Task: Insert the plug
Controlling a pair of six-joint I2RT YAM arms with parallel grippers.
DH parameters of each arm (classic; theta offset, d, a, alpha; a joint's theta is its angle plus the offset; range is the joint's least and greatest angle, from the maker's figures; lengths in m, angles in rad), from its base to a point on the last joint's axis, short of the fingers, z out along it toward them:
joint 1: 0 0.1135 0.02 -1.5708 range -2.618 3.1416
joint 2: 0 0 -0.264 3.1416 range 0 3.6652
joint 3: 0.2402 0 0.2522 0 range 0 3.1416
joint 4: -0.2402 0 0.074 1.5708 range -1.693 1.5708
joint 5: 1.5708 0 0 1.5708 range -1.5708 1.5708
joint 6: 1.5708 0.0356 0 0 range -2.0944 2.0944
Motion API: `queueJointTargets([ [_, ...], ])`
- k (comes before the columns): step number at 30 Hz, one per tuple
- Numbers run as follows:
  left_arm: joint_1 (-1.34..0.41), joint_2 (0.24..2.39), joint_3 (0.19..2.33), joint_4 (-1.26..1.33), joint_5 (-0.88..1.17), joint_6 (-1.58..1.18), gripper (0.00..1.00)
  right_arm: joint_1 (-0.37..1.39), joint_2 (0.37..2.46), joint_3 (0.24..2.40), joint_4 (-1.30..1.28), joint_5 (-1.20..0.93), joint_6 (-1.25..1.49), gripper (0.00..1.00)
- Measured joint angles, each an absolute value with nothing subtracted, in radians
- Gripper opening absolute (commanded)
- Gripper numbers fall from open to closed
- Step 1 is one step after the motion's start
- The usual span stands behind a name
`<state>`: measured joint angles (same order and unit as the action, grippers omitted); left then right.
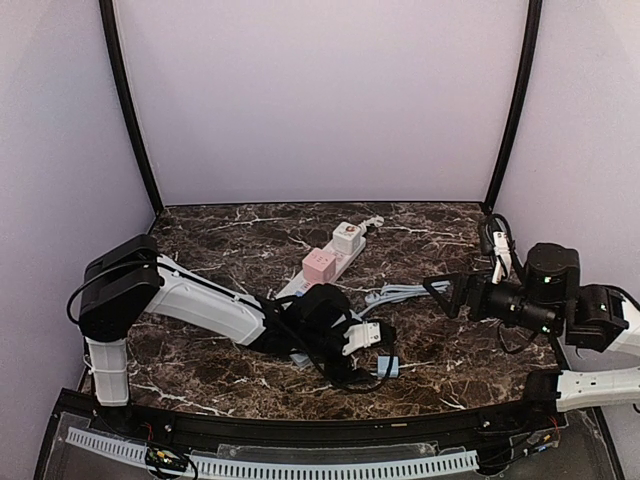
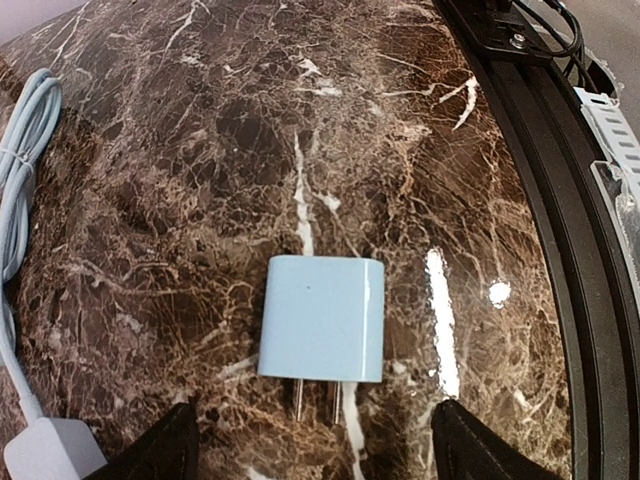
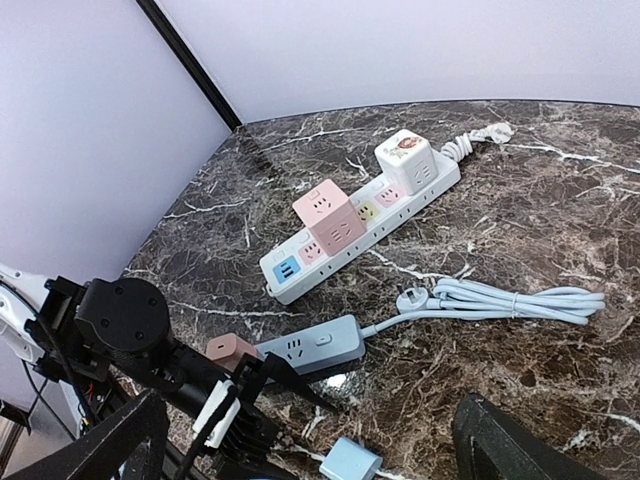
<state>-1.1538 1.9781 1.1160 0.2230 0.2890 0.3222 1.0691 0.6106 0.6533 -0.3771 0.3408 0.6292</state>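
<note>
So in the left wrist view we've got the little blue plug (image 2: 322,318) lying flat on the marble table (image 2: 200,150), prongs pointing to 6 o'clock, straight at the left claw (image 2: 315,430). That claw is spread wide and has nothing in it; its fingers (image 2: 150,450) sit either side of the prongs, not touching. In the top view the plug is at about 6 o'clock on the table. The white power strip (image 3: 365,225) runs from 7 to 1 o'clock with a pink cube (image 3: 328,215) plugged in. A grey strip (image 3: 310,347) lies at 11 o'clock of the plug. The right claw (image 1: 450,292) is over at 3 o'clock, wide open, also empty.
</note>
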Motion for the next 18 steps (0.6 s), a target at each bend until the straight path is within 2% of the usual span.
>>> queueJointTargets([
  [9,-1.165,2.055,1.207,0.198,0.297,0.342,0.75,1.069,0.603,0.641,-0.359,0.340,0.625,0.98],
  [18,-1.171,2.106,1.243,0.170,0.303,0.358,0.57,1.069,0.601,0.635,-0.358,0.340,0.625,0.98],
])
